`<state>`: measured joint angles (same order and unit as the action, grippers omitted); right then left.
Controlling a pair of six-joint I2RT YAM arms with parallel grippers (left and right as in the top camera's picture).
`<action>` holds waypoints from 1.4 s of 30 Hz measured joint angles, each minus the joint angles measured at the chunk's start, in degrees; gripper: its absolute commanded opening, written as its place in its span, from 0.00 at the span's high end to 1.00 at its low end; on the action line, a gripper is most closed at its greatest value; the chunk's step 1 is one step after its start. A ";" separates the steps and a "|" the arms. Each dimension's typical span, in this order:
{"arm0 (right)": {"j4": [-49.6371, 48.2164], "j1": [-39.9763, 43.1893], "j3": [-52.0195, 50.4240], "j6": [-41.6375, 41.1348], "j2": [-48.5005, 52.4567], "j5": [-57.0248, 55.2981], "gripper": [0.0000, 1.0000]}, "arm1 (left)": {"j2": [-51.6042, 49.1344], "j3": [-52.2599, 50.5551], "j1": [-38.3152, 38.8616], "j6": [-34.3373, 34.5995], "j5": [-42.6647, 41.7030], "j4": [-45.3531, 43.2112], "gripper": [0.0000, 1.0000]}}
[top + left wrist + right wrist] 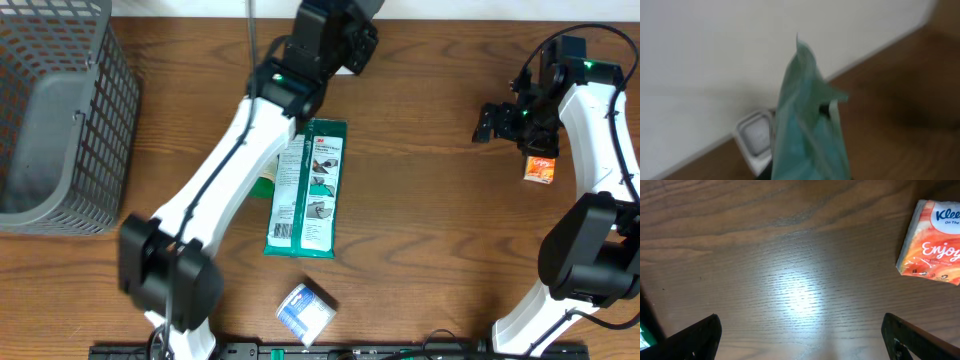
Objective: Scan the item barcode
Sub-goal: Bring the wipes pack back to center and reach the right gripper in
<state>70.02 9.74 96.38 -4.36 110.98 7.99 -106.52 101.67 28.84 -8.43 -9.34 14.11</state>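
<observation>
**Fig.** Step in hand, as judged: presenting the item to the reader. L gripper point(343, 32) is pinched tight on a teal pouch point(807, 120) at the far edge of the table point(790, 255), near a white boxy unit point(756, 141), prob. the scanner. Next move: turn the barcode side to that unit; barcode not visible. Pouch is thin creased film w/ a peaked top. R gripper point(800, 337) is spread wide, empty, beside an orange tissue pack point(932, 240), soft & blocky. A flat green packet point(308, 190) lies mid-table.
</observation>
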 measured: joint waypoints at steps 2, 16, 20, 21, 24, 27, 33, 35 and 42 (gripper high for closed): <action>0.00 0.00 0.00 0.00 0.00 -0.02 0.01 | 1.09 0.11 -0.13 3.28 -5.33 4.83 0.92; -9.44 0.00 0.00 -2.27 0.00 1.97 0.01 | 0.07 -0.02 -2.40 8.96 -40.46 23.71 0.92; -8.55 0.00 0.00 -6.91 0.00 10.82 0.01 | 0.07 -0.02 -2.49 9.29 -45.20 24.63 0.92; -8.81 0.00 0.00 -7.65 0.00 13.62 0.01 | 0.07 -0.02 -2.47 9.33 -46.23 24.68 0.92; -8.96 0.17 0.00 -8.11 0.00 22.01 0.20 | 0.07 -0.02 -2.47 9.57 -48.89 24.68 0.92; -7.89 0.94 0.00 -3.93 0.00 32.50 0.57 | 0.07 -0.02 -2.47 9.75 -50.51 25.03 0.92; -1.49 3.67 0.00 13.81 0.00 61.79 0.46 | 0.07 -0.02 -2.47 9.77 -51.76 25.16 0.92; -0.24 3.80 0.00 18.49 0.00 67.67 0.44 | 0.07 -0.02 -2.47 9.77 -51.93 24.44 0.92; -0.48 1.01 0.00 29.11 0.00 76.98 0.41 | 0.07 -0.02 -2.47 9.92 -52.92 23.10 0.92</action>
<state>69.54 10.74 96.38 24.75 110.98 84.97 -106.45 101.65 26.37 1.50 -62.26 37.21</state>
